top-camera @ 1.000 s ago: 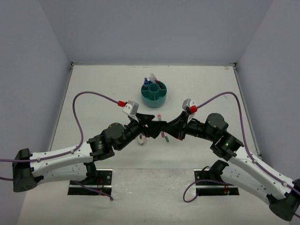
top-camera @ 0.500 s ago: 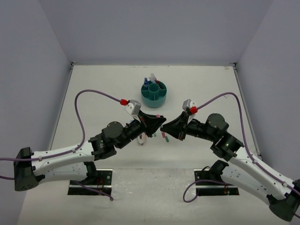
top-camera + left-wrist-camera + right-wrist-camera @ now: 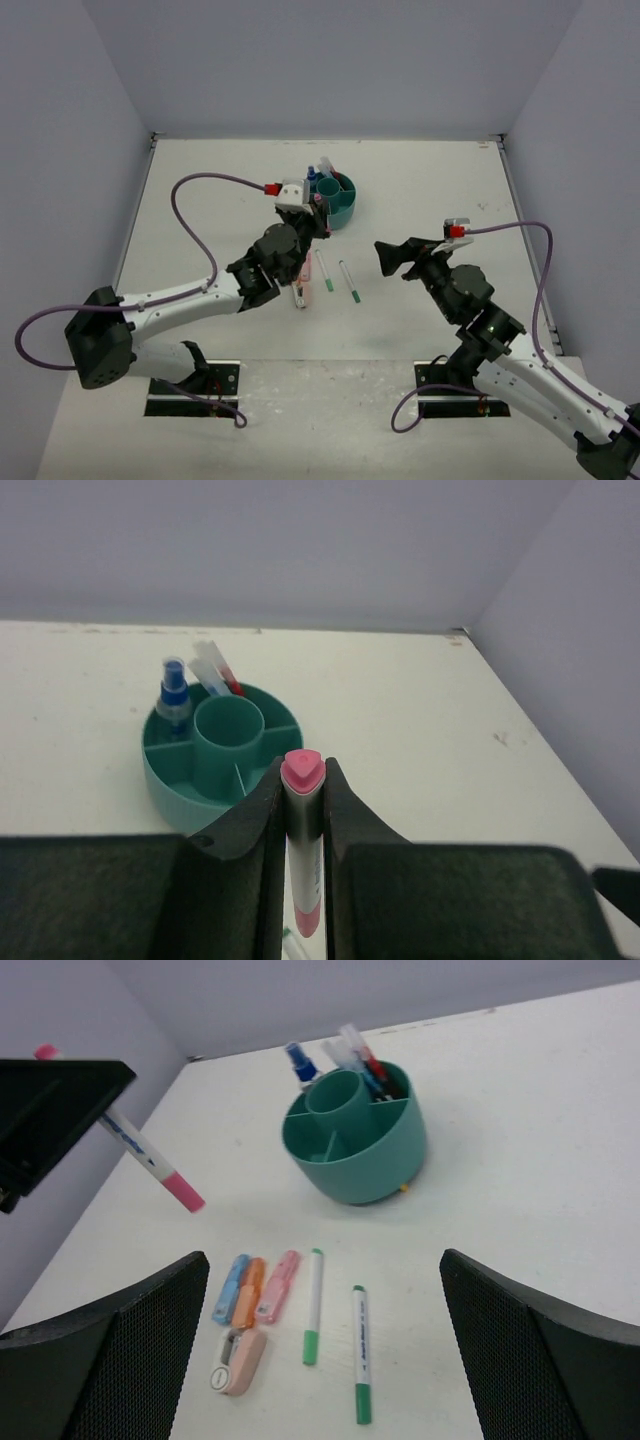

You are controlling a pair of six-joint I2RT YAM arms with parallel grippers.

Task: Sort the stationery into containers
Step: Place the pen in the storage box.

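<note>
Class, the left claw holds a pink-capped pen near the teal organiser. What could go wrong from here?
1. The left claw pinches the pink-capped pen near its top end, and most of the pen hangs tilted below, so it might swivel or slip.
2. Its low end could catch the rim of the teal organiser and shove it.
3. The pens standing in a back compartment lean outward, so a careless drop there may knock them.

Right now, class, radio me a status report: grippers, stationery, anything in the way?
Left gripper shut on pink-capped pen, near organiser. Right gripper open, empty. Green-capped pens, markers on table. Path looks clear.
</note>
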